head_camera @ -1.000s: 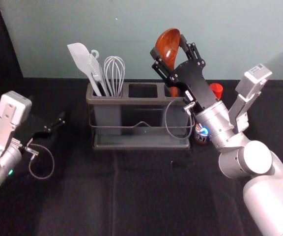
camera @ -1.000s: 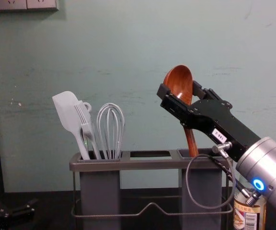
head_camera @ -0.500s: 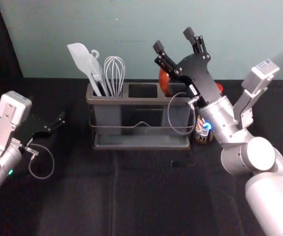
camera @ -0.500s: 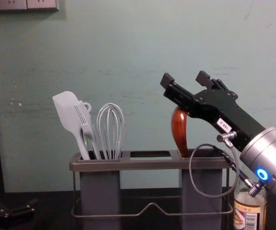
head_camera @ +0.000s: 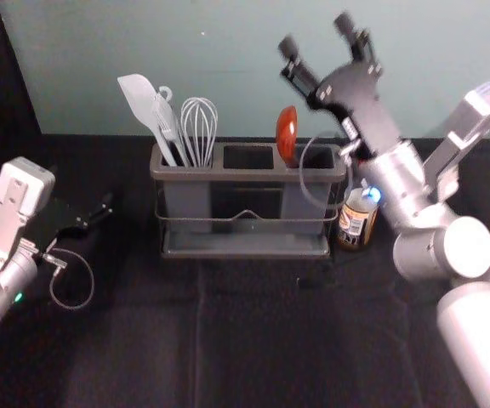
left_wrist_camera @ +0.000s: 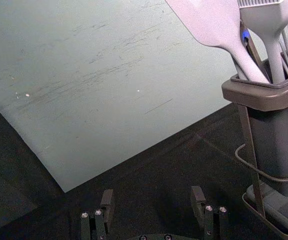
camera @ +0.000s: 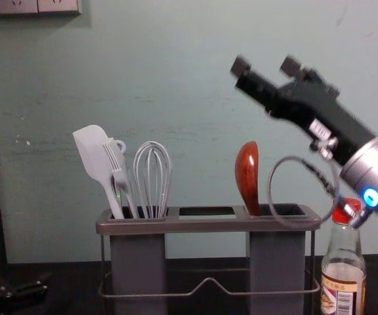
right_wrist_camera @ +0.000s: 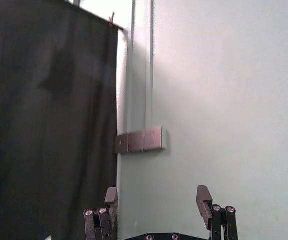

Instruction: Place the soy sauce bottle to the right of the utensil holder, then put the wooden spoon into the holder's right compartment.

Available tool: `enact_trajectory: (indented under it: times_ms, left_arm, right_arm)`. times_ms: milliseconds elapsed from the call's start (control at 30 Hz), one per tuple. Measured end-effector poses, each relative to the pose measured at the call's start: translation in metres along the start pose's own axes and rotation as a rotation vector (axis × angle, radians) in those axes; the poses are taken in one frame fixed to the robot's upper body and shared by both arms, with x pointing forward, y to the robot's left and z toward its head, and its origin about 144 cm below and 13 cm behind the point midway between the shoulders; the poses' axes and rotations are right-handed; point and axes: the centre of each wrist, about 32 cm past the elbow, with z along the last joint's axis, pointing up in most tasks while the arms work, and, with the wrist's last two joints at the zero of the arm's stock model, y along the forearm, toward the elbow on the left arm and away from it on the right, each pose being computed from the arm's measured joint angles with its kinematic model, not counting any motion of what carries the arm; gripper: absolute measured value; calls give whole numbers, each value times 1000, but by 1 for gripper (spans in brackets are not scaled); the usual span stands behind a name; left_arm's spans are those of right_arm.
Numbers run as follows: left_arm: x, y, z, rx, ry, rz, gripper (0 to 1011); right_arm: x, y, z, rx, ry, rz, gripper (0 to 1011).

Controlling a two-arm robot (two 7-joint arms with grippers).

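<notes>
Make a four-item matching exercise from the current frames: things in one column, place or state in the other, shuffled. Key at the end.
Things
1. wooden spoon
2. soy sauce bottle
3. whisk
4. right gripper

Place or state
A. standing to the right of the utensil holder, red cap on top
B. raised above the holder's height, fingers apart, nothing between them
C. upright in the holder's right compartment
D. in the holder's left compartment, among pale utensils

Pairs
1-C, 2-A, 3-D, 4-B
</notes>
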Motion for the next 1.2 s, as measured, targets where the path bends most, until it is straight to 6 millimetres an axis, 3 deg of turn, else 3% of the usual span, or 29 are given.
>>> enact_trajectory:
  times_ms: [367, 700, 933, 1200]
  left_arm:
    - [0, 0, 0, 0, 0, 0, 1000]
    - [0, 0, 0, 0, 0, 0, 1000]
    - [0, 0, 0, 0, 0, 0, 1000]
    - [0, 0, 0, 0, 0, 0, 1000]
  right_arm:
    - [33, 10, 43, 82, -85, -45, 1003]
    - [64, 2, 61, 69, -151, -84, 1002]
    - [81, -12, 59, 20, -169, -122, 1003]
    - [94, -47, 42, -148, -202, -224, 1002]
